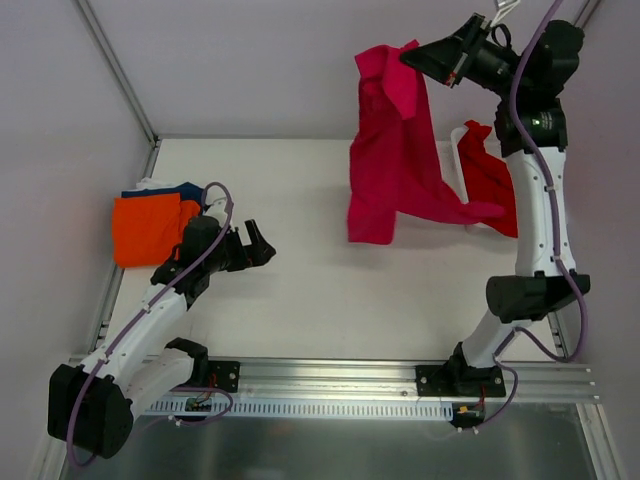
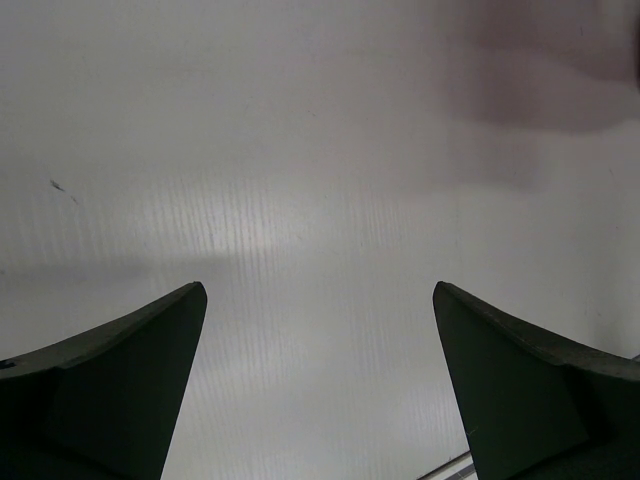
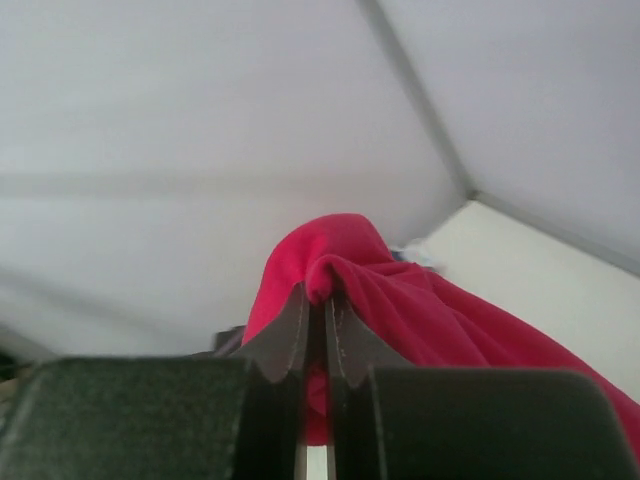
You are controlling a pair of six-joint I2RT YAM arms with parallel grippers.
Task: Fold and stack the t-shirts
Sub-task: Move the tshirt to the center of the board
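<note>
My right gripper (image 1: 412, 58) is shut on the crimson-pink t-shirt (image 1: 395, 160) and holds it high above the far right of the table; the cloth hangs down and one part trails right. In the right wrist view the shirt (image 3: 400, 300) bulges over my pinched fingertips (image 3: 296, 335). A brighter red t-shirt (image 1: 488, 175) lies crumpled at the right, partly behind the arm. The folded orange t-shirt (image 1: 145, 228) lies on the navy one (image 1: 172, 189) at the far left. My left gripper (image 1: 262, 245) is open and empty over bare table (image 2: 320, 200), just right of that stack.
A white basket rim (image 1: 458, 135) shows behind the red shirt at the right. Metal frame rails run along the table's left edge (image 1: 110, 290) and front edge (image 1: 330, 375). Grey walls close in the back and left.
</note>
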